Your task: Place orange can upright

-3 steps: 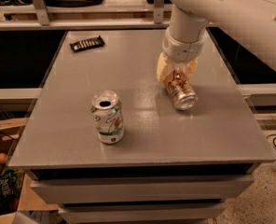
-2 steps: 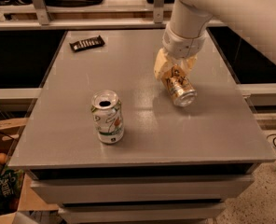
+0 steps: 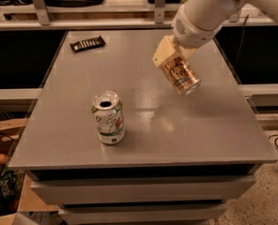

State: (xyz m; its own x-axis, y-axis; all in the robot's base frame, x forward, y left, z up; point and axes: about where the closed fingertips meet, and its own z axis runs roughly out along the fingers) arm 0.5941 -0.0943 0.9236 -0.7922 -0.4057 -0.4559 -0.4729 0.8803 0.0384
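The gripper (image 3: 173, 63) hangs over the right rear part of the grey counter (image 3: 209, 125), at the end of the white arm (image 3: 200, 13) that comes in from the upper right. Its 2 tan fingers (image 3: 163, 54) are clamped on the upper end of the orange can (image 3: 180, 75), pinching it from either side.

The orange can is tilted, neither upright nor flat. Its silver end points down and to the right, and its tan-orange body with dark markings slants up into the fingers. It looks to be held clear of the counter, with a faint reflection on the surface beneath it.

A white-and-green can (image 3: 109, 118) stands upright near the front left of the counter, well apart from the orange can. Its open silver top faces up.

A flat black object (image 3: 87, 43) with a row of pale marks lies at the far left corner of the counter; what it is cannot be told. Behind the counter runs a pale rail (image 3: 82, 23) with dark space under it.
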